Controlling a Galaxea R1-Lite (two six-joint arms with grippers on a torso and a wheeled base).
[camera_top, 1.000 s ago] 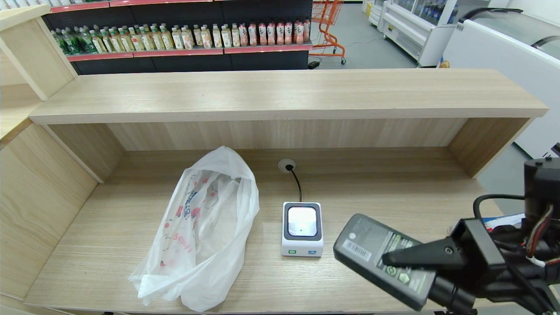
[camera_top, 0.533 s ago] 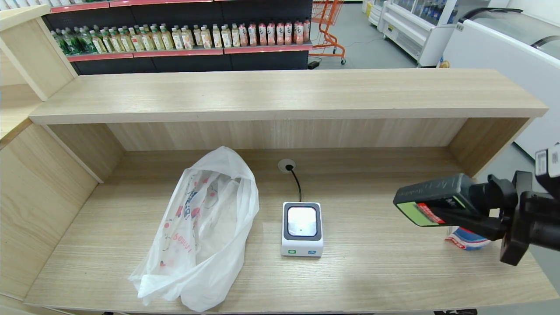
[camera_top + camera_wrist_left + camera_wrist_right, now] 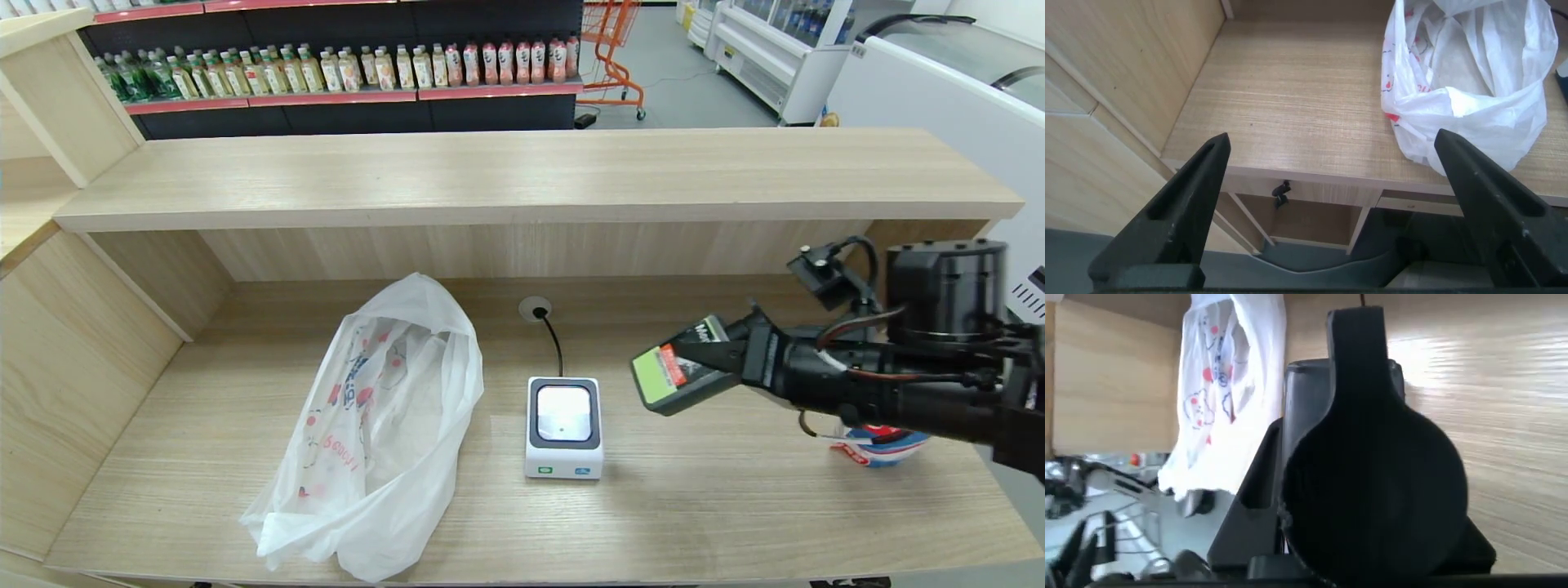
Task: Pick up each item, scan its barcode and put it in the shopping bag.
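Observation:
My right gripper (image 3: 714,361) is shut on a dark flat pack (image 3: 673,374) with a green and red label, held in the air just right of the scanner (image 3: 564,426) and tilted toward it. In the right wrist view the pack (image 3: 1372,506) looms as a dark shape between the fingers. The white shopping bag (image 3: 384,425) lies slumped on the counter, left of the scanner, and shows as bag (image 3: 1470,90) and bag (image 3: 1229,392). My left gripper (image 3: 1331,147) is open and holds nothing, above the counter's front edge near the bag.
A red, white and blue packet (image 3: 878,445) lies on the counter (image 3: 702,506) at the right, under my right arm. The scanner's cable (image 3: 553,339) runs back to a hole in the counter. A raised shelf (image 3: 522,175) overhangs the back.
The right arm swung the pack from the front right out to the far right, then left and slightly down toward the scanner. The pack turned so its labelled end now shows.

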